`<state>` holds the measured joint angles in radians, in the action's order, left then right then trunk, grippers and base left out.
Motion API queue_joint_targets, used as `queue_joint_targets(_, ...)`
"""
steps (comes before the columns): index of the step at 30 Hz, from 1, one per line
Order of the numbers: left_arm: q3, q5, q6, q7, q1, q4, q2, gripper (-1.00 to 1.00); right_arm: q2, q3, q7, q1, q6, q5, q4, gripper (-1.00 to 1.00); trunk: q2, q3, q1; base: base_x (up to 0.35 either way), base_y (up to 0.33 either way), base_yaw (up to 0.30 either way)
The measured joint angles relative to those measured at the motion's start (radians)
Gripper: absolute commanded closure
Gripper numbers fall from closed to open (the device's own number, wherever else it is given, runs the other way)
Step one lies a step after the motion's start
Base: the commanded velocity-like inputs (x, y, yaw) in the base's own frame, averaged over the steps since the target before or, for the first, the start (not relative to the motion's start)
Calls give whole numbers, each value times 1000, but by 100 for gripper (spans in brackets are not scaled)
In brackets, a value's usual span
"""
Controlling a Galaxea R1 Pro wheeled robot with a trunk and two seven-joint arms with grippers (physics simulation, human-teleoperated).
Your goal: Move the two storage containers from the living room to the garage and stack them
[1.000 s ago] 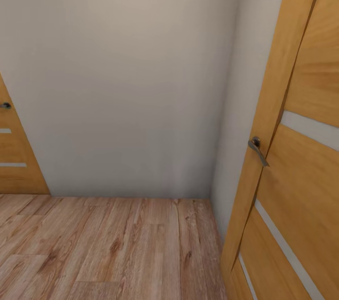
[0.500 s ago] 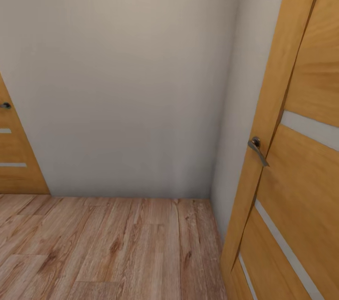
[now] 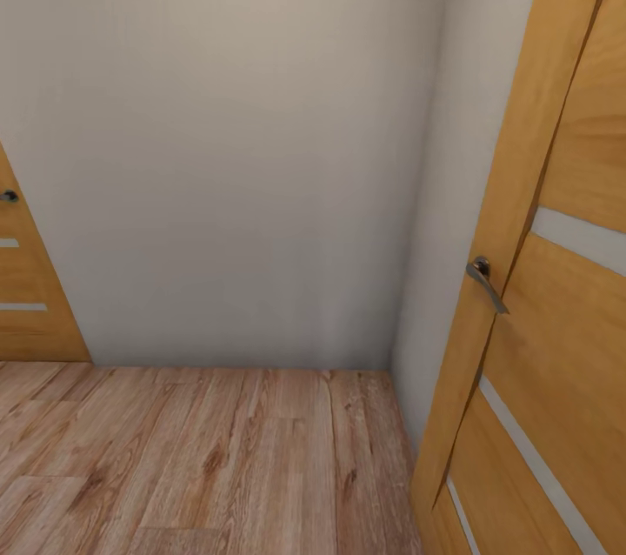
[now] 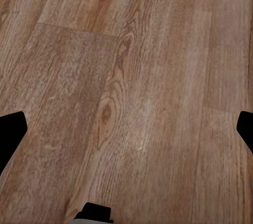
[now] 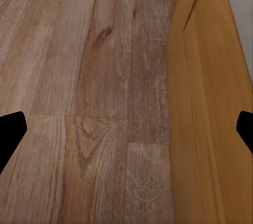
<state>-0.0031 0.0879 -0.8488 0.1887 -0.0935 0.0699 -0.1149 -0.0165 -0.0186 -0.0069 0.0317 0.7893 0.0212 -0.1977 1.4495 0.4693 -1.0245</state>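
The two storage containers are out of view, and so is the garage. My left gripper (image 4: 126, 134) hangs open over light wood planks (image 4: 132, 76), its dark fingertips (image 4: 10, 134) far apart with nothing between them. My right gripper (image 5: 126, 132) is open too, above the same plank flooring (image 5: 79, 76) and close beside an orange wooden door (image 5: 211, 118).
The head view faces a corner: a plain pale wall (image 3: 226, 146) ahead and wood planks (image 3: 200, 459) below. An orange door (image 3: 556, 320) with a metal lever handle (image 3: 487, 281) stands close at the right. Another orange door (image 3: 22, 294) is at the far left.
The whole head view has shifted slightly, so the camera moved; the right door and its handle now sit a little further right. Nothing else differs.
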Motion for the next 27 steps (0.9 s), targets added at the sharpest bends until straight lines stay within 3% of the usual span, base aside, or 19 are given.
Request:
queue_joint_targets(15, 0, -1, 0, 0, 0, 0, 0, -100, 0, 0, 0, 0, 0, 0, 0, -100, 0, 0, -1, 26, 0, 0)
queue_joint_targets(27, -2, -3, 0, -2, 0, 0, 0, -100, 0, 0, 0, 0, 0, 0, 0, -100, 0, 0, 0, 113, 35, 0)
